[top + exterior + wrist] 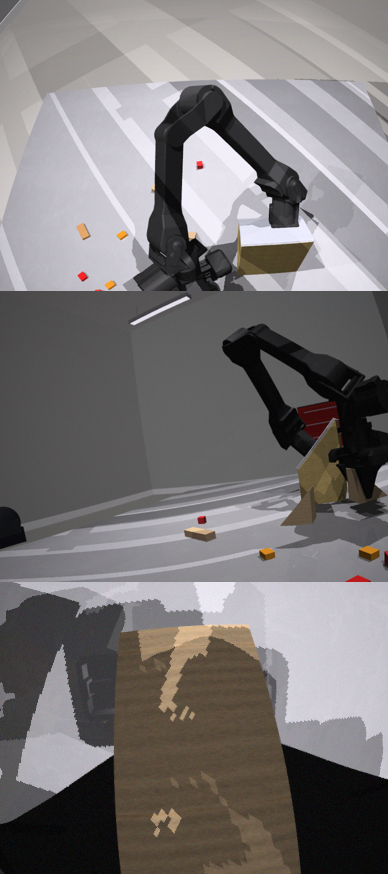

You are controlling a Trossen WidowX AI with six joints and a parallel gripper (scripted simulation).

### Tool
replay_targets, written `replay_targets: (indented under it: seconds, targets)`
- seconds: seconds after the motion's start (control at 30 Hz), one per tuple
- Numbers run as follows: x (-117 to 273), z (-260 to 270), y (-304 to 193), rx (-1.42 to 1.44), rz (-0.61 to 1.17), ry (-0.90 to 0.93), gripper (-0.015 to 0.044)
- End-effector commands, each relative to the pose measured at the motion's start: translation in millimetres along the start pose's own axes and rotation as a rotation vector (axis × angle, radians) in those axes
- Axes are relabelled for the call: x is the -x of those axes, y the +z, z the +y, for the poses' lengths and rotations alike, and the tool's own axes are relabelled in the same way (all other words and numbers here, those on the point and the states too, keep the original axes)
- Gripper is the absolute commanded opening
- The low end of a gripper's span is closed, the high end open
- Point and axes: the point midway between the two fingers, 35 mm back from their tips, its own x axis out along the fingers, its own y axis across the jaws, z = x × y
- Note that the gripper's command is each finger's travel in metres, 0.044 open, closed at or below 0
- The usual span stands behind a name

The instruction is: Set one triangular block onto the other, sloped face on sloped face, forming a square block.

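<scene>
One tan triangular block (192,235) (302,510) stands on the table, partly hidden behind the arm in the top view. In the exterior view its slope falls to the left and its upright face is on the right. My gripper (360,491) (193,753) is shut on the other triangular block (352,485) (200,732), with a finger on each side. In the exterior view this held block is right of the free one, tall side left, its low point to the right. It is low over the table; whether it touches is unclear. The top view hides it.
A large sloped-top wooden box (272,258) (322,479) stands close to the arm and gripper. A red cube (199,165) (201,519), tan bricks (83,230) (205,535), orange bricks (121,234) (267,554) and another red block (82,276) lie on the table.
</scene>
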Motion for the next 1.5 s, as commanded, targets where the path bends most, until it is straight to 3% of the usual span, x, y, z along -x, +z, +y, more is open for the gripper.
replay_targets:
  seconds: [0.0, 0.53, 1.1, 1.33, 1.47]
  targets:
    - [-5, 0, 0, 0.003, 0.002, 0.0, 0.0]
    - [-25, 1, -1, 0.003, 0.004, 0.001, 0.0]
    - [-23, 0, 0, -0.002, -0.001, 0.004, 0.044]
    - [-21, 0, 0, -0.002, -0.001, 0.004, 0.044]
    - [25, -1, 1, -0.001, -0.004, 0.003, 0.044]
